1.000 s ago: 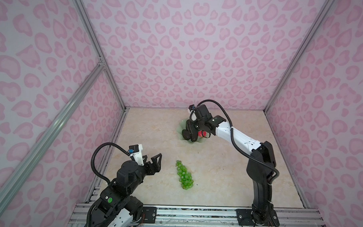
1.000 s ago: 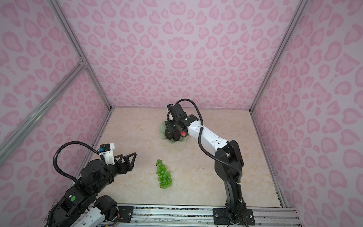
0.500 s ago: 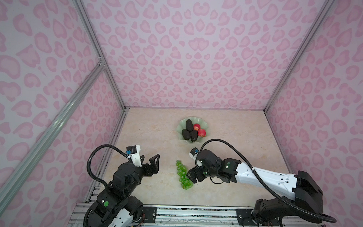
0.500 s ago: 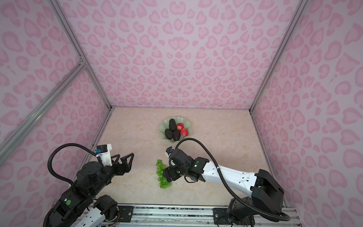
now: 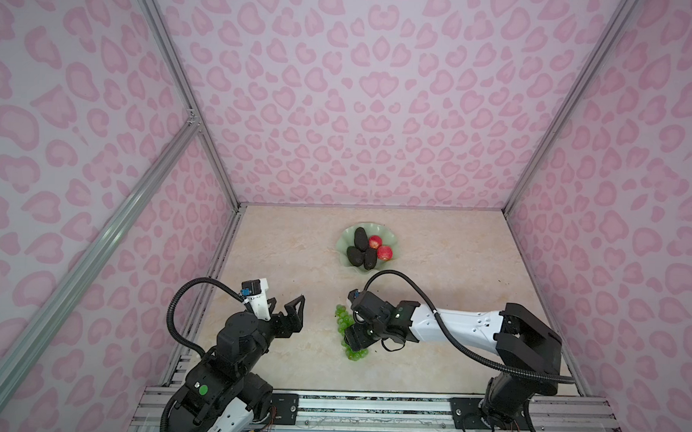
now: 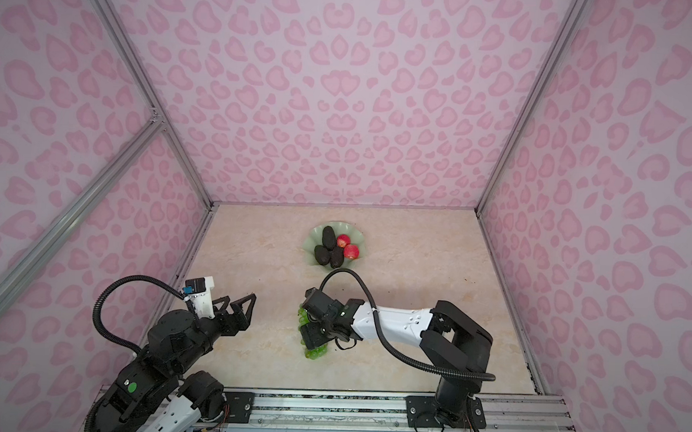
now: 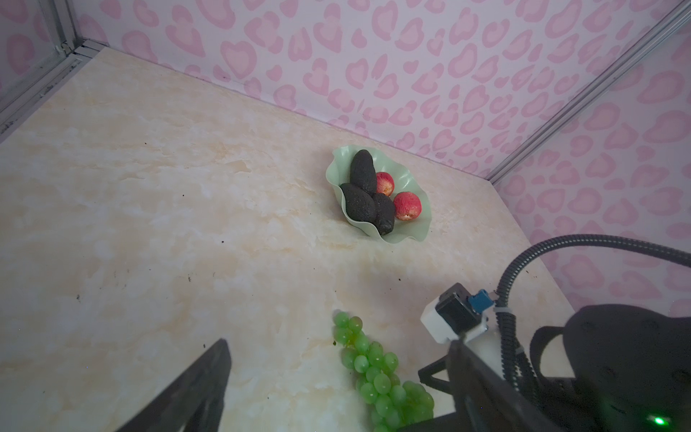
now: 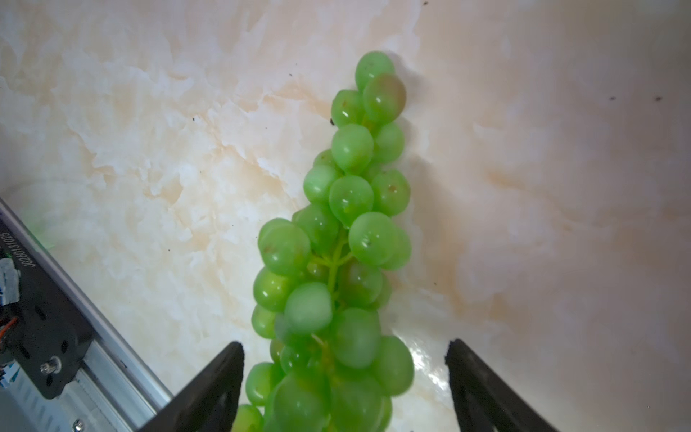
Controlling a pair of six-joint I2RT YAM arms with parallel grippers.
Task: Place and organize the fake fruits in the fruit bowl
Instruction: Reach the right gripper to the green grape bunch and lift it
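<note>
The pale green fruit bowl (image 5: 341,245) (image 6: 307,243) (image 7: 334,175) stands toward the back of the table. It holds three dark avocados (image 5: 360,239) (image 6: 322,255) (image 7: 363,172) and two red apples (image 5: 384,252) (image 6: 351,251) (image 7: 407,206). A long bunch of green grapes (image 5: 341,314) (image 6: 315,353) (image 7: 374,368) (image 8: 347,232) lies on the table near the front. My right gripper (image 5: 353,338) (image 6: 311,335) (image 8: 344,348) is open and low over the bunch's thick end, one finger on each side, with a gap to the grapes. My left gripper (image 5: 288,302) (image 6: 239,299) (image 7: 337,346) hangs open and empty to the left of the grapes.
A metal rail (image 5: 369,403) runs along the table's front edge, to the left of the grapes in the right wrist view (image 8: 93,336). Pink patterned walls close in the table on three sides. The right arm's black cable (image 5: 393,276) arches between the bowl and the grapes.
My right arm left the bowl, swung to the front of the table and came down over the grapes. The left arm has barely moved.
</note>
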